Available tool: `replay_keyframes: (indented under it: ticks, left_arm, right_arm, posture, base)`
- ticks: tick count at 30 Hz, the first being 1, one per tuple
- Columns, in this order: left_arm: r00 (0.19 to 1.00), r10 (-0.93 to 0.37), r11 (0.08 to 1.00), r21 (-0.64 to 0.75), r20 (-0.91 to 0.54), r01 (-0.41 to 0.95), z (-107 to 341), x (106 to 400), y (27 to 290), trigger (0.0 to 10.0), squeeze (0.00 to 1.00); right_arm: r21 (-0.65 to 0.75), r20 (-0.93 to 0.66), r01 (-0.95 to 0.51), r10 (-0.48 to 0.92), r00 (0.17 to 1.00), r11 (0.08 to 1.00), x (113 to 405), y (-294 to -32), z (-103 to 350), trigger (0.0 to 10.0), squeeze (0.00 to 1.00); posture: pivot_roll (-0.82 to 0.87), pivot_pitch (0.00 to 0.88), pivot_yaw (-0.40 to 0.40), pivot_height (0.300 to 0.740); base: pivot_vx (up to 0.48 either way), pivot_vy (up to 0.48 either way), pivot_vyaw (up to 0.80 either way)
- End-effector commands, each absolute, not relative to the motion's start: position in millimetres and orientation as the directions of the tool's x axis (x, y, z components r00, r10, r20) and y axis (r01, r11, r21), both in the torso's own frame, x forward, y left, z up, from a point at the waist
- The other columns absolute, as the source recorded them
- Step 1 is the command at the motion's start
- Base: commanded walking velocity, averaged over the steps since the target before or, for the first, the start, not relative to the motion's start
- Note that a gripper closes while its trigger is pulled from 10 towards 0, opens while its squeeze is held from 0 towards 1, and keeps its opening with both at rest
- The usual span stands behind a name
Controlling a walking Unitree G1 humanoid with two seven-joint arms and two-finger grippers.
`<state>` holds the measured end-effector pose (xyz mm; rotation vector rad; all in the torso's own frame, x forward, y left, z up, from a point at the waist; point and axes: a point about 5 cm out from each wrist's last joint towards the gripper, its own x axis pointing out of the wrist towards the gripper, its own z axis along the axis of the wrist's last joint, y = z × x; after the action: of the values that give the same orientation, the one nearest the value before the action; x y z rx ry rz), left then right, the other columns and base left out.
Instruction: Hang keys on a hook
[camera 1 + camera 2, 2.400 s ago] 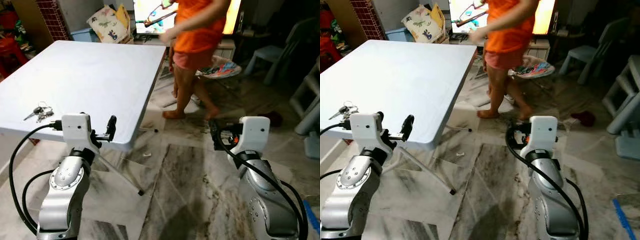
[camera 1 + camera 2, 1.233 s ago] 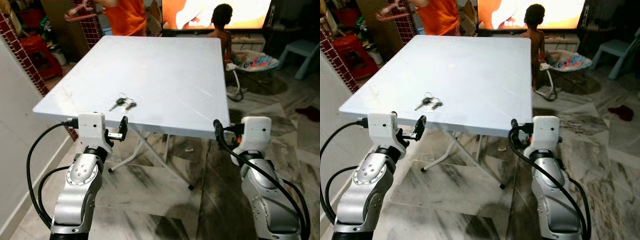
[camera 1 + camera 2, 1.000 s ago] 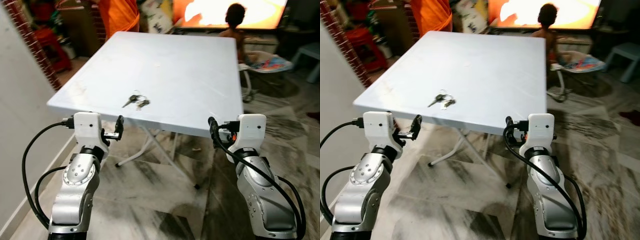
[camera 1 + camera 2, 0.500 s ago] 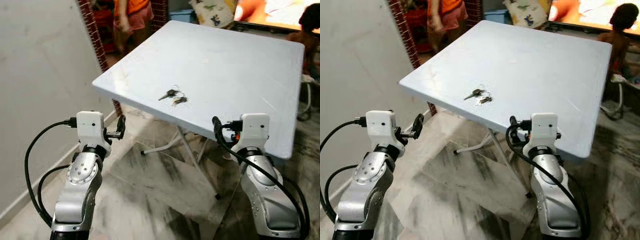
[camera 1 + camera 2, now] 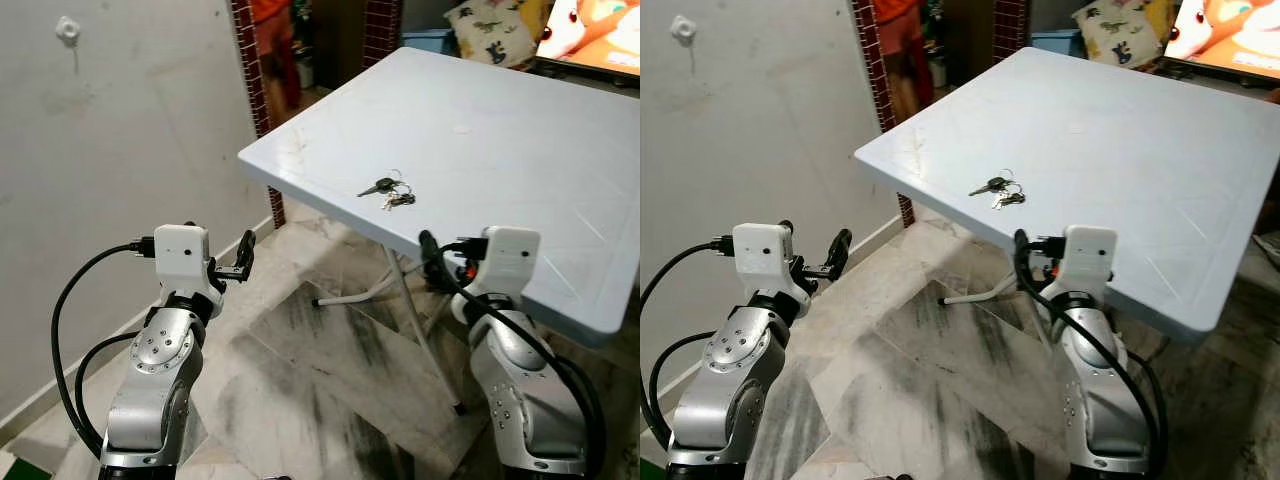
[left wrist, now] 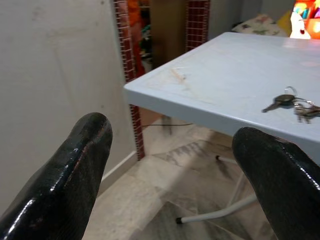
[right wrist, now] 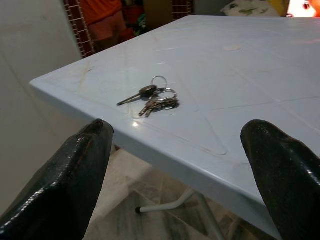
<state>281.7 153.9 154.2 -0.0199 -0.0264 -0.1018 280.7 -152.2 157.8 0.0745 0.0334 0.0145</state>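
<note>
Camera swung left since earlier frames; wall hook (image 5: 67, 29) entered view. Keys (image 5: 388, 191) lay untouched on table (image 5: 520, 150). Right tool (image 7: 175, 165) gaped empty, aimed at keys for pickup; left tool (image 6: 170, 165) wide open, idle.

the keys (image 5: 387, 192) lie on the table (image 5: 520, 150), near its front edge. the wall (image 5: 120, 150) stands left of the table, a hook (image 5: 67, 30) high on it. a person (image 5: 275, 30) stands behind, between wall and table.
</note>
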Motion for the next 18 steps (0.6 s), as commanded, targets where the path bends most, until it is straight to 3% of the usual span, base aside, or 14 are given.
replay_keyframes:
  ticks: [1,18]
  left_arm:
    - [0.995,-0.098,0.995,-0.023,0.032,0.099,154.5,281.0,157.1,10.0,0.0]
    - [0.996,-0.09,0.995,-0.028,0.028,0.091,151.5,280.4,158.2,10.0,0.0]
  right_arm:
    - [0.067,-0.033,-0.023,0.025,0.999,0.997,280.5,-150.5,158.8,10.0,0.0]
    - [0.027,-0.036,-0.038,0.039,0.999,0.999,280.8,-150.7,159.5,10.0,0.0]
  posture:
    - [-0.04,0.052,0.044,0.74]
    - [-0.05,0.046,0.038,0.74]
  base:
    - [0.0,-0.36,0.0]
    - [0.0,-0.444,0.0]
